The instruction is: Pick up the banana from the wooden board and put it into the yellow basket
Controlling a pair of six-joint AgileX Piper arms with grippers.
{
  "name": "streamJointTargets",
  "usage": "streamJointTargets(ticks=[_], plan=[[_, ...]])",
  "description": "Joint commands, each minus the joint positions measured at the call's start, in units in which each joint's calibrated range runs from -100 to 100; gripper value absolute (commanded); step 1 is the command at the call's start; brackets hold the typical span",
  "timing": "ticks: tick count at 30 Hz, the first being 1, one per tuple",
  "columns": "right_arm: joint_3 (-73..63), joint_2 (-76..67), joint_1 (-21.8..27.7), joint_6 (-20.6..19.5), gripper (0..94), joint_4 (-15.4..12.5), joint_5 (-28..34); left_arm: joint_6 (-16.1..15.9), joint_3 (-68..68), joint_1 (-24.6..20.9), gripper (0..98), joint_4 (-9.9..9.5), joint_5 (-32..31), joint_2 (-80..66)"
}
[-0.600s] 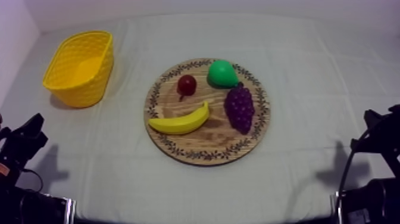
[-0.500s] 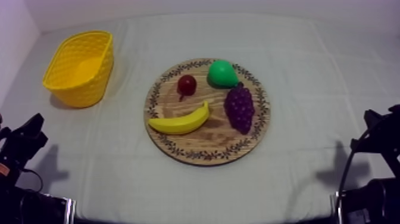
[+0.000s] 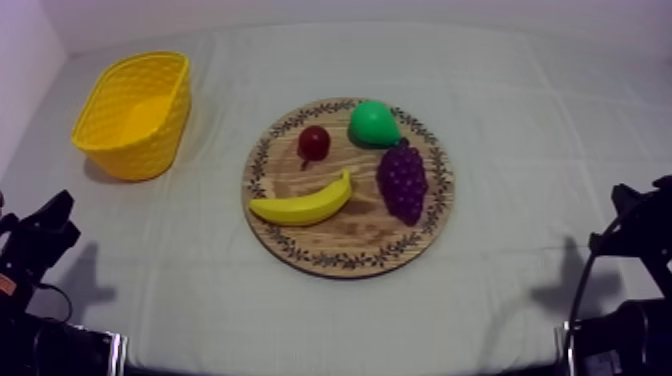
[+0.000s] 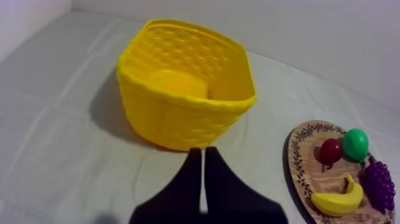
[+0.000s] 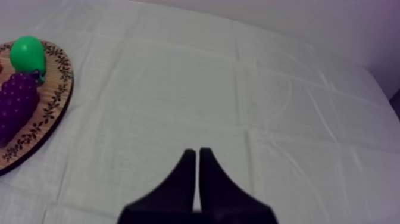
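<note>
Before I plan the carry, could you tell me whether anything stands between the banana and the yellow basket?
Nothing visible does. The banana lies at the near left of the wooden board, and bare cloth runs from there to the yellow basket. The small red fruit, pear and grapes sit off that line.

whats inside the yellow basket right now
Inside the yellow basket only its own woven floor and walls show; no fruit. From the left wrist view its near wall hides the front strip of the floor. The banana lies on the wooden board.
</note>
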Motion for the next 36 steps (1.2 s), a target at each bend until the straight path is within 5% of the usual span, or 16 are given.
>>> streamJointTargets(ticks=[1, 22, 36], plan=[[0.0, 0.0, 0.0, 0.0, 0.3, 0.0, 0.0, 0.0, 0.0, 0.0, 0.1, -0.02, 0.0, 0.0], [0.0, 0.0, 0.0, 0.0, 0.3, 0.0, 0.0, -0.4, -0.3, -0.3, 0.1, 0.02, 1.5, 0.0], [0.0, 0.0, 0.0, 0.0, 0.3, 0.0, 0.0, -7.4, -9.7, 1.9, 0.1, 2.19, 1.1, 9.7]])
